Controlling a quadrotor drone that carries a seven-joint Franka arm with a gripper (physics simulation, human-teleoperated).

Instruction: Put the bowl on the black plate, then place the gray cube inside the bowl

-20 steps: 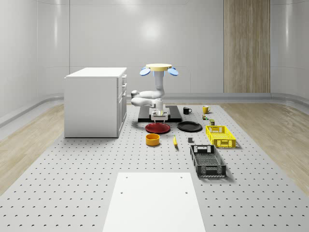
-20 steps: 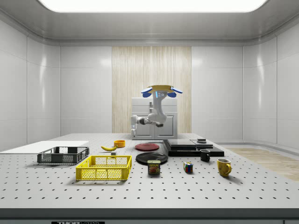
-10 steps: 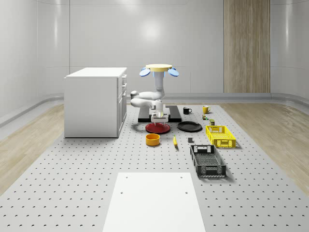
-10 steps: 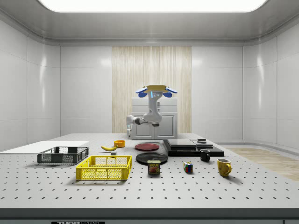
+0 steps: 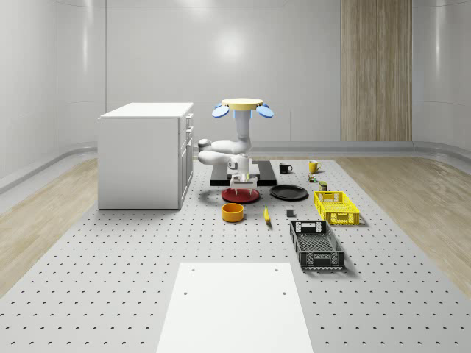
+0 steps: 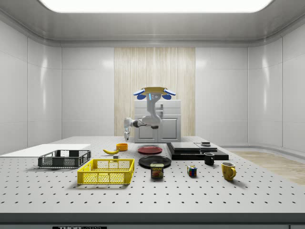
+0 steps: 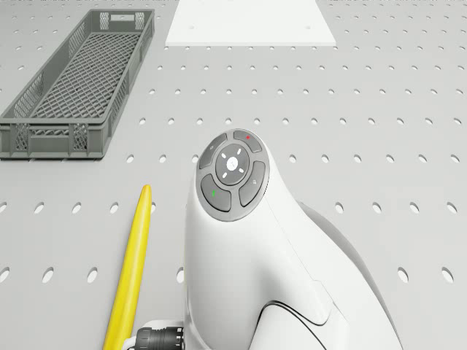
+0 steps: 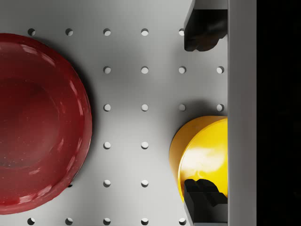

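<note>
Drone (image 5: 242,105) hovering over the red plate (image 5: 241,195), arm hanging down — gripper (image 5: 241,183) above the table (image 5: 110,265), holding nothing.

In the wrist view the two fingertips (image 8: 201,30) stand wide apart with bare perforated table between them; the yellow-orange bowl (image 8: 203,155) lies partly under one fingertip, the red plate well to the other side. In the whole-scene view the bowl (image 5: 233,212) sits on the table just in front of the red plate, and the black plate (image 5: 288,193) lies bare beside the red one, toward the whole-scene view's right. A banana (image 5: 266,215) lies near the bowl, with a yellow crate (image 5: 336,207) and a gray crate (image 5: 316,245) farther right. The gray cube lies near the banana.
</note>
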